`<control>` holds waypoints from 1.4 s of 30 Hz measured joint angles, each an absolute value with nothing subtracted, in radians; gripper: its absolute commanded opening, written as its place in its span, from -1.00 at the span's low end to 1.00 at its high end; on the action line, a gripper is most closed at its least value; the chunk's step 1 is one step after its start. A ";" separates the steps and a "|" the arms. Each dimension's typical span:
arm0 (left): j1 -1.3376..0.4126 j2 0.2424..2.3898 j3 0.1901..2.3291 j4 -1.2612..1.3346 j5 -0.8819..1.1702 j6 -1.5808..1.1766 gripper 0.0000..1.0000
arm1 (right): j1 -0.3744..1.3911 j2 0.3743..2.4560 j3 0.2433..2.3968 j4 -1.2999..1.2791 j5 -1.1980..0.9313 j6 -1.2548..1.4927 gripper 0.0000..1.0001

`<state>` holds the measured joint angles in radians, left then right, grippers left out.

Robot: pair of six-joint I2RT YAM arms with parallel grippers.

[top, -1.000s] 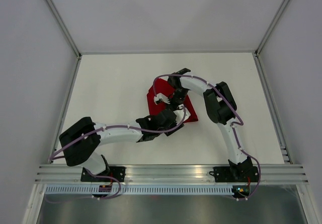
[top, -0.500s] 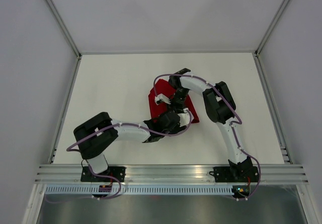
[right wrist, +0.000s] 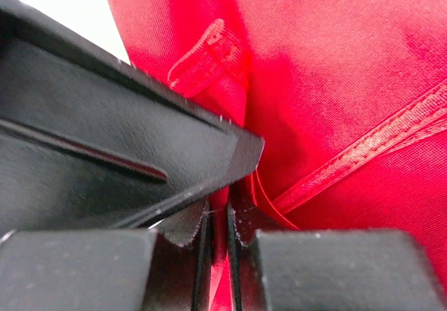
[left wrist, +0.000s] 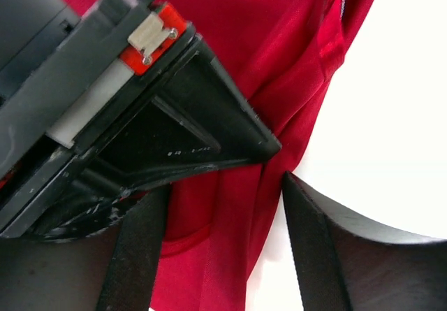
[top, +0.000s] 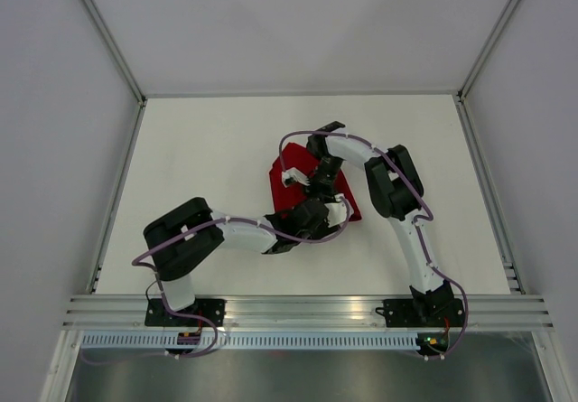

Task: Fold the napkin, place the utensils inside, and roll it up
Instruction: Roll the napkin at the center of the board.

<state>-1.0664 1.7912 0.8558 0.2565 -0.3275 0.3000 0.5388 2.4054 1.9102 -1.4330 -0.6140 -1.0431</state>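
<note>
The red napkin (top: 281, 190) lies bunched at the middle of the table, partly under both wrists. In the right wrist view my right gripper (right wrist: 220, 221) is shut on a thin upright fold of the napkin (right wrist: 328, 66), near a hemmed edge. My left gripper (left wrist: 223, 203) is open, its two fingers astride a ridge of the napkin (left wrist: 230, 255) just below the right gripper's black finger (left wrist: 209, 115). From the top, the left gripper (top: 316, 207) sits right against the right gripper (top: 312, 185). The utensils are out of view.
White table (top: 199, 167) with a raised rim; grey walls on three sides. An aluminium rail (top: 298, 310) runs along the near edge, where the arm bases are bolted. Purple cables loop along both arms.
The left arm's elbow has swung right and its gripper has crept up against the right gripper. The right gripper has stayed shut on the napkin.
</note>
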 measured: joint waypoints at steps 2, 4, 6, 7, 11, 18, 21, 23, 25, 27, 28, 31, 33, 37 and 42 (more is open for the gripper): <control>-1.065 1.803 0.866 0.259 -0.313 0.298 0.21 | 0.536 2.406 1.911 -1.437 -0.611 -1.044 -0.70; -1.062 1.814 0.874 0.263 -0.290 0.293 0.12 | 0.533 2.406 1.911 -1.440 -0.608 -1.044 -0.69; -1.061 1.823 0.882 0.262 -0.274 0.288 -0.03 | 0.532 2.406 1.912 -1.443 -0.601 -1.044 -0.70; -1.061 1.829 0.887 0.260 -0.262 0.286 -0.08 | 0.530 2.406 1.912 -1.445 -0.597 -1.045 -0.69; -1.056 1.850 0.908 0.258 -0.224 0.277 -0.44 | 0.523 2.406 1.914 -1.454 -0.579 -1.048 -0.68; -1.035 1.869 0.943 0.233 -0.149 0.268 -0.81 | 0.509 2.406 1.914 -1.465 -0.566 -1.052 -0.56; -1.016 1.874 0.962 0.211 -0.094 0.258 -0.88 | 0.499 2.403 1.913 -1.470 -0.569 -1.050 -0.36; -1.003 1.879 0.973 0.199 -0.054 0.249 -0.95 | 0.492 2.397 1.909 -1.470 -0.570 -1.044 -0.18; -0.991 1.884 0.983 0.192 -0.020 0.241 -0.95 | 0.482 2.384 1.902 -1.465 -0.572 -1.042 -0.02; -0.979 1.892 0.997 0.183 0.011 0.232 -0.95 | 0.469 2.371 1.896 -1.457 -0.575 -1.037 0.04; -0.974 1.897 1.003 0.181 0.026 0.230 -0.95 | 0.462 2.363 1.890 -1.448 -0.579 -1.035 0.08; -0.957 1.908 1.019 0.179 0.064 0.225 -0.95 | 0.444 2.343 1.872 -1.417 -0.589 -1.021 0.14; -0.945 1.914 1.027 0.178 0.091 0.220 -0.95 | 0.434 2.322 1.857 -1.382 -0.595 -1.014 0.17; -0.918 1.925 1.044 0.170 0.152 0.206 -0.95 | 0.418 2.292 1.843 -1.312 -0.597 -0.995 0.21; -0.894 1.938 1.068 0.146 0.220 0.196 -0.95 | 0.387 2.262 1.825 -1.224 -0.624 -0.936 0.23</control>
